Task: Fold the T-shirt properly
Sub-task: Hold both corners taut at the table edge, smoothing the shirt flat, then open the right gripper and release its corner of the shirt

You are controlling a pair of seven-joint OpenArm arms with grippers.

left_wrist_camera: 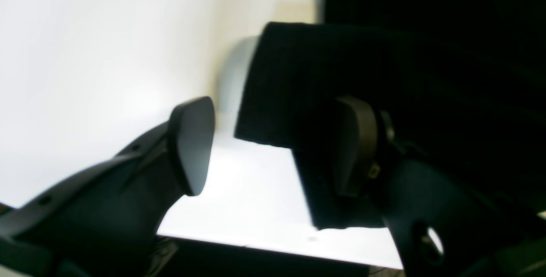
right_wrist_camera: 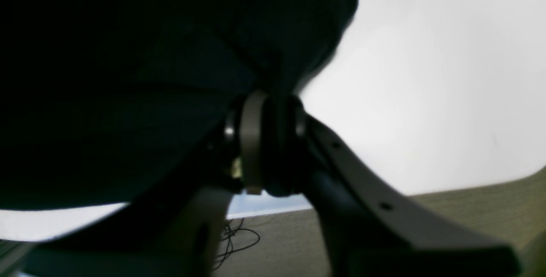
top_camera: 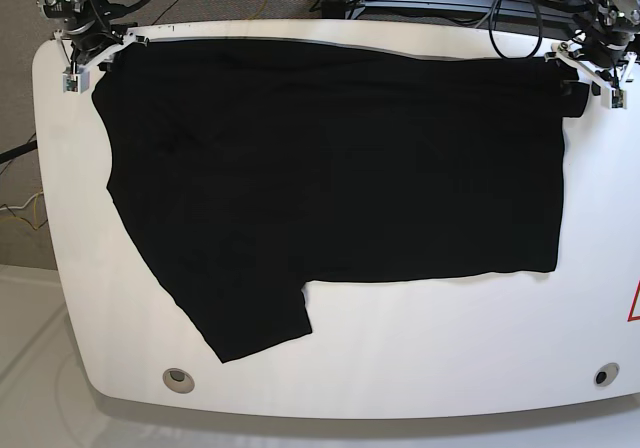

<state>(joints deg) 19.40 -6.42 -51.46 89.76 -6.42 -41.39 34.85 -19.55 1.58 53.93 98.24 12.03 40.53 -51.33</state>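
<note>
While the T-shirt (top_camera: 330,178) lay spread flat across most of the white surface (top_camera: 400,358), the right gripper (top_camera: 92,53) (at the far left corner) was clamped on the cloth's edge, and the left gripper (top_camera: 583,78) stood wide apart, one finger (left_wrist_camera: 356,144) against the fabric.

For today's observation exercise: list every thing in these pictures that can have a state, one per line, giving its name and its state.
T-shirt: lying on the table, folded over with one sleeve sticking out toward the near edge, both far corners at the grippers.
Left gripper: open, one pad against a cloth corner, not clamped.
Right gripper: shut on the T-shirt's edge.
Table: white, mostly covered by the shirt.
</note>
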